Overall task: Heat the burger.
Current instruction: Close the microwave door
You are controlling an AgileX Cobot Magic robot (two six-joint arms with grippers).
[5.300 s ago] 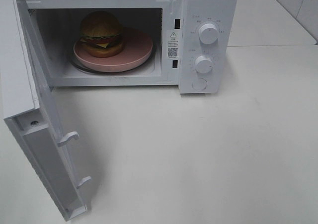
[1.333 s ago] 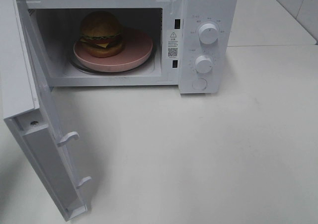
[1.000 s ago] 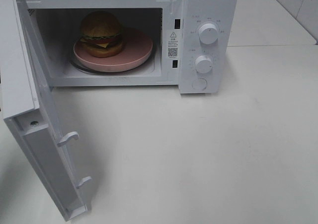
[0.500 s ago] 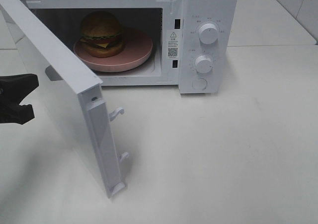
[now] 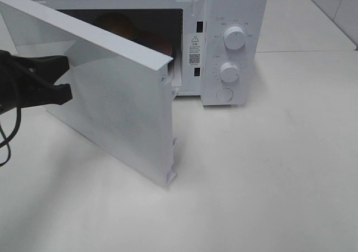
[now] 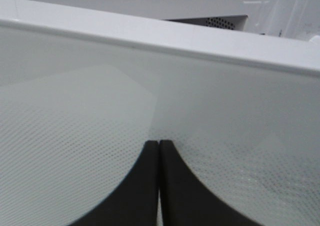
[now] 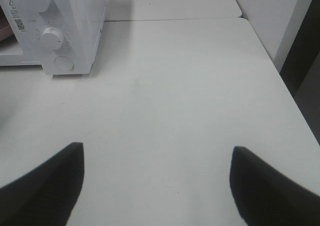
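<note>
Two grippers, one per arm. Left gripper (image 6: pixel 159 145): jaws pressed together, nothing between them, tips against the outer face of the one door (image 6: pixel 215 100). Door stands part-open, hinged at left, swung across most of the opening. Behind it is one microwave (image 5: pixel 235 6) on the far side of the table (image 5: pixel 268 179), w/ two dials, upper knob (image 5: pixel 234 37) and lower knob (image 5: pixel 229 72), plus one round button (image 5: pixel 224 94) just below them. One burger (image 5: pixel 114 22) sits inside the oven, left part; only its brown top shows over the door's edge. Right of it, a sliver of one pink plate (image 5: pixel 160 43). Right gripper (image 7: pixel 156 148): jaws spread wide, holding nothing, over bare table, well apart from the microwave's knob panel.

Views: only the high cam shows the burger. Left wrist cam alone shows the tips meeting the door's dotted mesh. Right wrist cam alone shows the right gripper; high cam doesn't catch it.
</note>
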